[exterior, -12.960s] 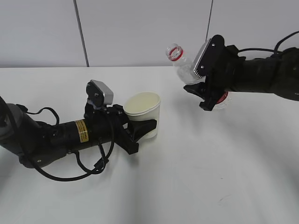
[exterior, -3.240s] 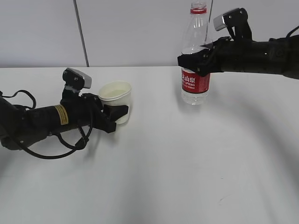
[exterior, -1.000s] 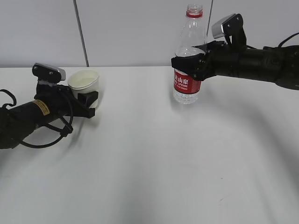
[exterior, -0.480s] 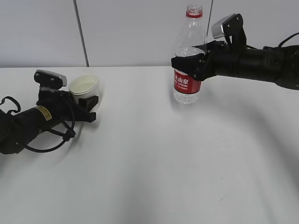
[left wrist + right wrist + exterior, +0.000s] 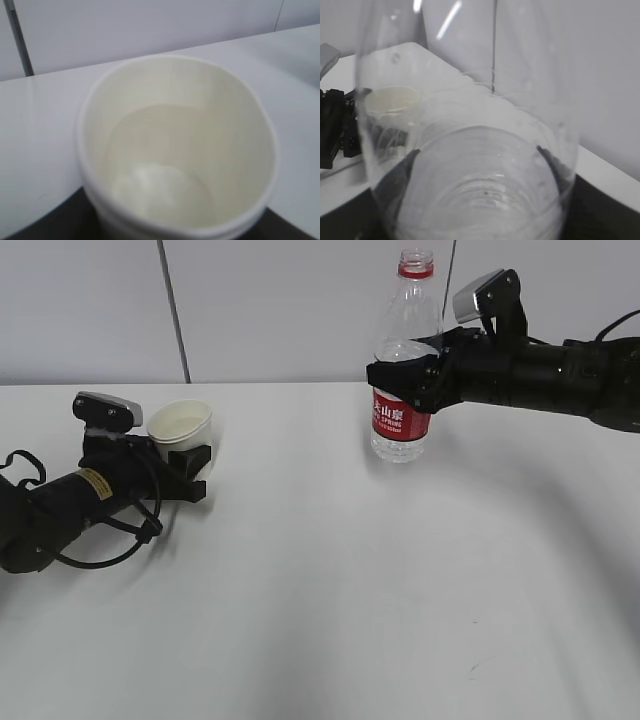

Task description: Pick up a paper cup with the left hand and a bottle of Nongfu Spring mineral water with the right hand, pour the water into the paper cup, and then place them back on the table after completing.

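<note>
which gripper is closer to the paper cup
Left. The left gripper is closed around the paper cup at the left of the table. The right gripper is across the table, clamped on the bottle.

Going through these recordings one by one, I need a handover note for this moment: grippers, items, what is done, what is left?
Left hand: shut on the paper cup, low over the table at far left.
Right hand: shut on the bottle, upright and uncapped, base at or just above the table.
Done: water is in the cup.
Left: release both, retract.
</note>
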`<state>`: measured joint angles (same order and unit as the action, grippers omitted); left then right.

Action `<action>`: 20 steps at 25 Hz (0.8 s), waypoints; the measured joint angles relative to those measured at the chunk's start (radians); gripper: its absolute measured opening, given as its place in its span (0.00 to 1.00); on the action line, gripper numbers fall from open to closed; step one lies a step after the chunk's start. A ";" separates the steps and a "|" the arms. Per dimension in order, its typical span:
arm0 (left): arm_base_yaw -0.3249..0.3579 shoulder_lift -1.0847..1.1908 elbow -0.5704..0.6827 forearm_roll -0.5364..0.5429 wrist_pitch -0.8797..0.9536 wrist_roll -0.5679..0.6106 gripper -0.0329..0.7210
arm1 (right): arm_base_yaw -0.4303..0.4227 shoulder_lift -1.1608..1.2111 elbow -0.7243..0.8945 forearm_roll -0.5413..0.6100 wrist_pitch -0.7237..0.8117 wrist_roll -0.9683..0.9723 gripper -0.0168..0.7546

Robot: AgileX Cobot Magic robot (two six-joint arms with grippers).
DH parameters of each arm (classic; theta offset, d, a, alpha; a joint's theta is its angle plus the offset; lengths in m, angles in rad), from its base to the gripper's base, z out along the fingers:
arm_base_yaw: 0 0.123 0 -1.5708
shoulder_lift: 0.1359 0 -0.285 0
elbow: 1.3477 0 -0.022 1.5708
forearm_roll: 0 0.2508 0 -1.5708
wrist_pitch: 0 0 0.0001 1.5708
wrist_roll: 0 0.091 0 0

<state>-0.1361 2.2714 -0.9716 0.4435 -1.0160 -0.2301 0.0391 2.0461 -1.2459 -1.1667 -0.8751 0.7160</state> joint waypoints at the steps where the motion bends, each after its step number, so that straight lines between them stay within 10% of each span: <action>1: 0.000 0.000 0.000 0.000 0.000 0.000 0.52 | 0.000 0.000 0.000 0.000 0.000 0.000 0.65; 20: 0.000 0.003 0.000 -0.003 -0.031 0.000 0.72 | 0.000 0.000 0.000 0.000 0.000 -0.002 0.65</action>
<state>-0.1361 2.2741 -0.9716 0.4401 -1.0469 -0.2301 0.0391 2.0461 -1.2459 -1.1667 -0.8751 0.7141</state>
